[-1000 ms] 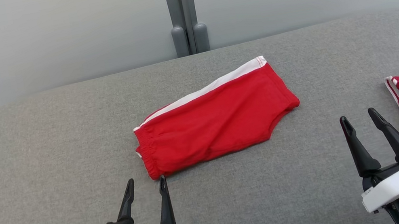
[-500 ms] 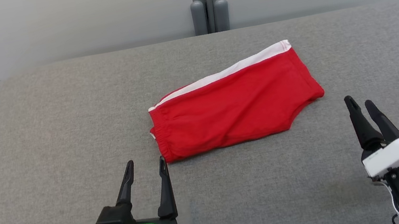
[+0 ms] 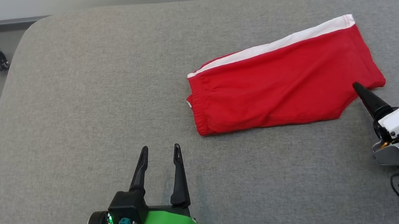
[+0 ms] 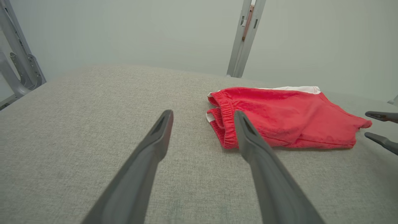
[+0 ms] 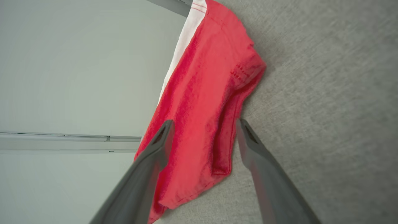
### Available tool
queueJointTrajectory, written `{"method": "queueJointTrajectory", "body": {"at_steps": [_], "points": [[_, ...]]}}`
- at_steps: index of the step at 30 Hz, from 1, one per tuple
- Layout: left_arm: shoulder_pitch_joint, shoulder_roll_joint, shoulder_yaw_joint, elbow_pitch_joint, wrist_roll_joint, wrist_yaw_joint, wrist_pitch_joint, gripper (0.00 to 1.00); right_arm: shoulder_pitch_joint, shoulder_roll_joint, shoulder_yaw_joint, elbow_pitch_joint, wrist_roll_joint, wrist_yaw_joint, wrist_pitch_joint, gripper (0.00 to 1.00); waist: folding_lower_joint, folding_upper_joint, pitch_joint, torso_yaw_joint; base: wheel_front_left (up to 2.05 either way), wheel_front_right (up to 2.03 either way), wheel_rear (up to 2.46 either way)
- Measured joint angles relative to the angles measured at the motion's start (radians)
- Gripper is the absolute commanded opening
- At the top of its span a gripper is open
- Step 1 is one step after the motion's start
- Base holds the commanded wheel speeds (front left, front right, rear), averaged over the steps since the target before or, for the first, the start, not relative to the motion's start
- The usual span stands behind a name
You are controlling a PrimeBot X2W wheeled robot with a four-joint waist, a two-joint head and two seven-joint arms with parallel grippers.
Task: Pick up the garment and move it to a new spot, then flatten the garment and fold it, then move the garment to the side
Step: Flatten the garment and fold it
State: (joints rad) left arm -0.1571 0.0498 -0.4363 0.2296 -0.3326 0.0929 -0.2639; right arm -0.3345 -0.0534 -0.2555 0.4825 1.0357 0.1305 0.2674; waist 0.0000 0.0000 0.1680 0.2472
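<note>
Head swings left and tips down, so the whole scene slides right in the head view: that's my camera, not the shorts (image 3: pixel 280 81). What has really moved is my right end effector (image 5: pixel 205 122). It has rolled onto its edge and come forward to the leg end of the shorts.

The shorts lie folded flat on the grey surface (image 3: pixel 76 88), white stripe along the far side. Their long axis runs left to right across me, with the waistband (image 3: pixel 198 104) at my left and the hem (image 3: pixel 368 57) at my right.

Right fingers are spread, one above the cloth and one beside it, straddling the near corner of the hem. Whether a tip touches fabric yet, I cannot tell. Left end effector (image 3: pixel 160 148) is spread too, empty, hanging over bare surface near the waistband's near corner but clear of it, a little to its left.

So the right arm is plainly the nearer one. To my eye the fold is done and the shift to the side is what's left. For that, I'd want the right closing on the hem corner while the left reaches ahead and to the right for the waistband, one grip at each end of that long axis, so the fold holds.
</note>
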Motion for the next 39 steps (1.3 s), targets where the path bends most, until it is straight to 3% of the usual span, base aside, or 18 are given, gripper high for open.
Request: {"method": "queueJointTrajectory", "body": {"at_steps": [6, 12, 24, 25, 26, 27, 39], "points": [[-0.009, 0.0, -0.034, 0.002, -0.021, 0.004, 0.0, 1.0, -0.108, -0.004, -0.119, 0.161, 0.0, 0.0, 0.026, 1.0, 0.0, 0.0, 0.039, 0.065, 0.0, 0.0, 0.0], [-0.02, 0.0, -0.044, -0.004, -0.034, 0.013, 0.0, 1.0, -0.227, -0.024, -0.189, 0.312, -0.081, 0.0, 0.031, 1.0, -0.0001, 0.0, 0.07, 0.109, 0.0, 0.0, 0.0], [-0.048, 0.0, -0.053, -0.018, -0.047, 0.03, 0.0, 1.0, -0.376, -0.036, -0.236, 0.416, -0.231, 0.0, 0.034, 1.0, -0.0001, 0.0, 0.118, 0.142, 0.0, 0.0, 0.0], [-0.049, 0.0, -0.053, -0.018, -0.049, 0.03, 0.0, 1.0, -0.38, -0.035, -0.236, 0.417, -0.242, 0.0, 0.033, 0.81, -0.0001, 0.0, 0.119, 0.142, 0.0, 0.0, 0.0], [-0.049, 0.0, -0.054, -0.018, -0.049, 0.031, 0.0, 1.0, -0.385, -0.035, -0.239, 0.421, -0.25, 0.0, 0.033, 0.2, 0.0, 0.0, 0.118, 0.142, 0.0, 0.0, 0.0], [-0.049, 0.0, -0.054, -0.018, -0.05, 0.032, 0.0, 1.0, -0.387, -0.034, -0.241, 0.42, -0.255, 0.0, 0.031, 0.0, 0.0, 0.0, 0.118, 0.142, 0.0, 0.0, 0.0], [-0.048, 0.0, -0.044, 0.004, -0.049, 0.03, 0.0, 1.0, -0.348, 0.0, -0.249, 0.364, -0.297, 0.002, -0.063, 0.0, 0.0, 0.0, 0.072, 0.118, 0.0, 0.0, 0.0]]}}
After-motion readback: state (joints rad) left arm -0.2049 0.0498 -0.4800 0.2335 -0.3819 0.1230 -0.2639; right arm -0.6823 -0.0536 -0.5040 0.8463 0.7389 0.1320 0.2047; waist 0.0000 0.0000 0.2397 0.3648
